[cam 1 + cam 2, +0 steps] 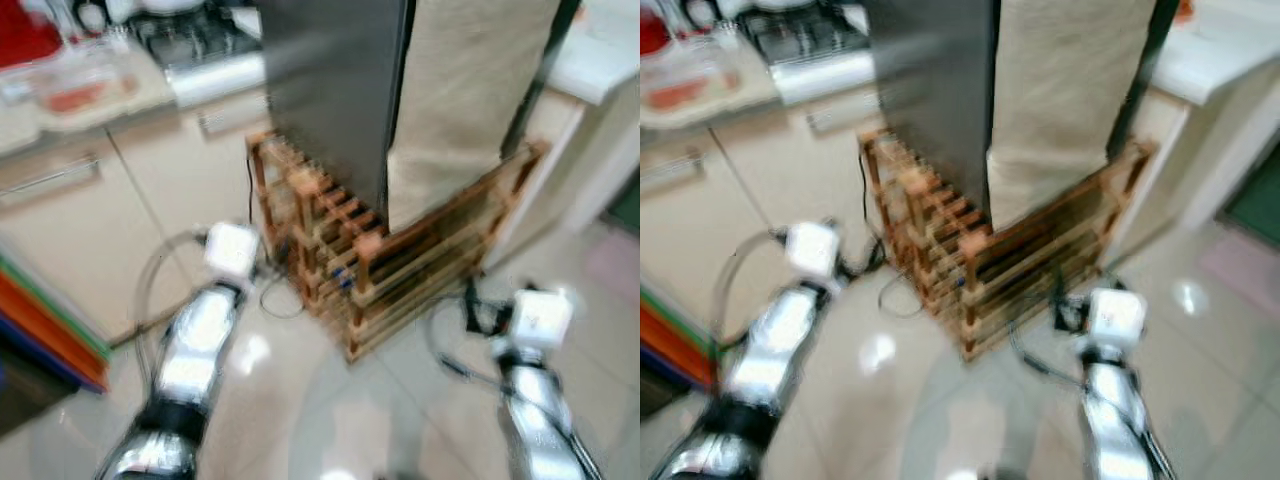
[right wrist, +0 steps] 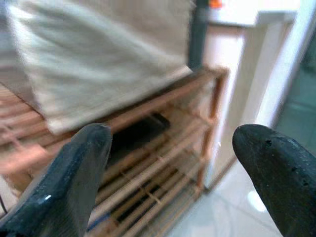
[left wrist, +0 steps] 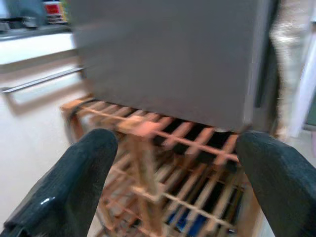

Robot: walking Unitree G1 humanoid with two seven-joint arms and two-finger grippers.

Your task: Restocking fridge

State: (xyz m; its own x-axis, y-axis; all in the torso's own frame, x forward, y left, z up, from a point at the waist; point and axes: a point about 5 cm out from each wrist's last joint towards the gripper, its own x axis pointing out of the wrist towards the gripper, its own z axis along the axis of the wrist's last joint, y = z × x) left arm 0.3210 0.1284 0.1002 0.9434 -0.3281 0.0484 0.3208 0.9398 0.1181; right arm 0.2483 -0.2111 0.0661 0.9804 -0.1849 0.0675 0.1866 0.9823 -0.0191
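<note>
A grey fridge [image 1: 330,90] stands on a slatted wooden rack [image 1: 400,280], and a beige cloth [image 1: 470,90] hangs down its front. The eye views are blurred. My left arm [image 1: 200,340] reaches forward at the left of the rack. Its gripper [image 3: 175,148] is open and holds nothing, and it faces the fridge's grey side and the rack's corner. On the other side, my right arm [image 1: 535,380] is stretched out toward the rack's right end. The right gripper [image 2: 170,143] is open and empty before the cloth and the rack shelves [image 2: 163,163].
Cream cabinets [image 1: 90,220] with a worktop run along the left, carrying a hob [image 1: 195,40] and a clear box of red food [image 1: 80,85]. Cables [image 1: 270,290] lie on the glossy floor by the rack. Orange and green boards [image 1: 50,330] lean low left. A white counter [image 1: 600,50] stands right.
</note>
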